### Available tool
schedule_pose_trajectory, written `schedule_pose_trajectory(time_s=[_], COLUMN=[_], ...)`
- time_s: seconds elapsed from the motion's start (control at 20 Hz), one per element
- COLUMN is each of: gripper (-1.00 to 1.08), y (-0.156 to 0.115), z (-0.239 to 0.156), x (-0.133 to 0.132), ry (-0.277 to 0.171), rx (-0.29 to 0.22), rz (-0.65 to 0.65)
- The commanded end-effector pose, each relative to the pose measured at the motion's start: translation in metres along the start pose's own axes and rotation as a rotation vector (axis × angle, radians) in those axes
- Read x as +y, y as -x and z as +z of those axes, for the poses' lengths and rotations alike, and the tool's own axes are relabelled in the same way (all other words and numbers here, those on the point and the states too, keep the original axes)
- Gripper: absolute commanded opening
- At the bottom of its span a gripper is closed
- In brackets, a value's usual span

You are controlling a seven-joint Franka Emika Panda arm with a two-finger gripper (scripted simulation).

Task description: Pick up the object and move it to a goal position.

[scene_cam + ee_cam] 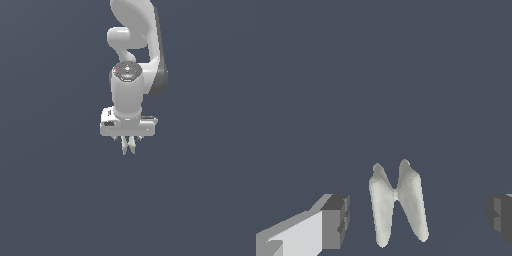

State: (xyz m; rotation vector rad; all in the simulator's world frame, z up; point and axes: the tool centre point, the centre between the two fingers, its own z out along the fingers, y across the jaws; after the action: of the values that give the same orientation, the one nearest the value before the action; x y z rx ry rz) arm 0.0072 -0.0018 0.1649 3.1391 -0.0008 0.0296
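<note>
- My gripper [128, 145] hangs at the end of my white, rounded arm [131, 55], pointing straight down, near the centre of the exterior view.
- Jaws are spread: in the wrist view one dark grey finger pad [336, 221] and the other finger pad [500, 218] stand well apart, with open gap on both sides of the object.
- The object is a small pale white-grey, bow-tie shaped piece [397, 202]: two elongated lobes pinched together at a narrow waist.
- In the wrist view it sits between my two fingers, closer to the pad on the white finger body than to the other pad; it touches neither.
- In the exterior view the same pale piece [128, 144] shows right under my white hand block [128, 126], at 6 o'clock from it, in line with my fingertips.
- There its two lobes show as short pale prongs pointing down, just beside each other.
- Can't tell from either view whether the piece rests on the floor or how high my fingertips are over it; no shadow or contact edge is visible.
- Everything around is a flat, uniform dark slate-blue ground [50, 200].
- No goal marker shows in either view.
</note>
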Motion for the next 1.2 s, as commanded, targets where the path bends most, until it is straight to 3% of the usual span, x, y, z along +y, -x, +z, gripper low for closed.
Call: schedule_pose_trajectory(time_s=[0.0, 0.75, 1.15], gripper=[1.00, 1.00, 1.00], y=[0.000, 0.003, 0.021], z=[0.000, 0.002, 0.023], x=[0.000, -0.002, -0.001], ry=[0.000, 0.004, 0.001], rx=[0.000, -0.003, -0.009], rz=[0.000, -0.059, -0.093])
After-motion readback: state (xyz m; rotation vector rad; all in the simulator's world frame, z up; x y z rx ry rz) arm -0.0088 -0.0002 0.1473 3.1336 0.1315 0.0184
